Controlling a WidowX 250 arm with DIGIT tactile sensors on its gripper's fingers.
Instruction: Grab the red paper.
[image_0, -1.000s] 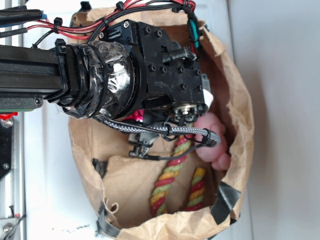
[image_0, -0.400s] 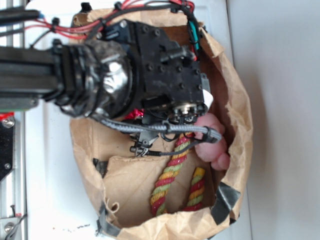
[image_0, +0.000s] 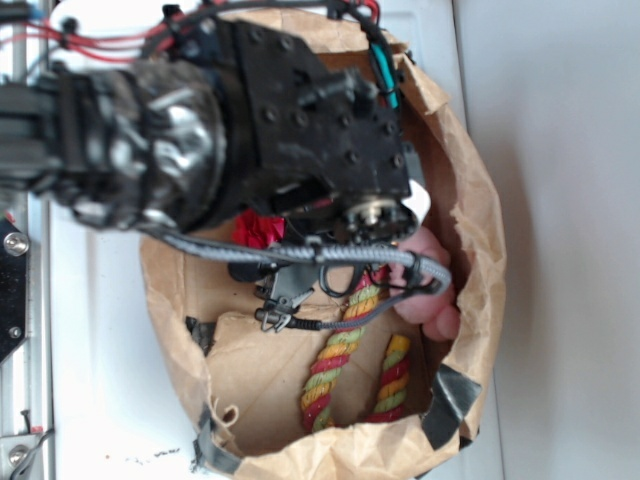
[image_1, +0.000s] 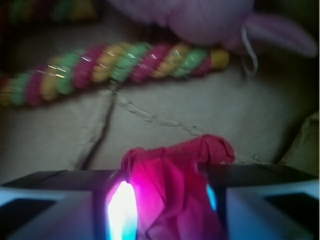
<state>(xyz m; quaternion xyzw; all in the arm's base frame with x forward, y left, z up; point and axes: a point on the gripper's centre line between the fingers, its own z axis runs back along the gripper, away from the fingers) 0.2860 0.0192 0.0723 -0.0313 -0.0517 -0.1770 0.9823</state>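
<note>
Biggest risk I can see: the red paper (image_1: 172, 192) is thin, crumpled stuff, so it may slip or tear free if the pincer (image_1: 167, 215) only has a few folds. The wrist view shows the wad bunched between the two jaws, which look pressed onto it. The cable looped under the arm could also snag the brown paper bag (image_0: 480, 260). The arm reaches in from the left, wrist angled down into the bag, just above the twisted rope (image_0: 345, 340) and beside the pink plush (image_0: 435, 300).
</note>
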